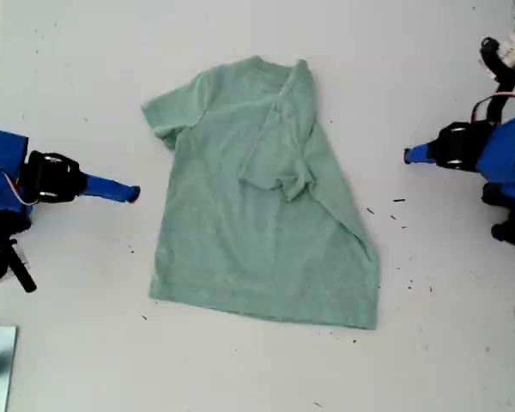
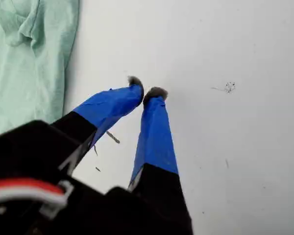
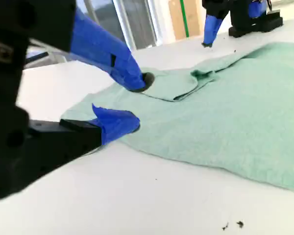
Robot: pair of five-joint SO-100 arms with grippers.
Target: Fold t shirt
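Pinching low at the edge is mattering next, I'm judging: my second gripper (image 3: 137, 105) is hovering spread at nine o'clock of the wrinkled sage-green cloth t-shirt (image 1: 240, 223) in the exterior view. My first gripper (image 2: 148, 90) is sitting pressed together at three o'clock.

The t shirt (image 1: 257, 215) is a plain pale sage-green short-sleeved cloth garment, soft and lightly wrinkled, with no print. It lies flat in the centre of the exterior view, collar toward the top, hem toward the bottom. One side is folded inward, its sleeve lying over the chest; the other sleeve sticks out toward the upper left.
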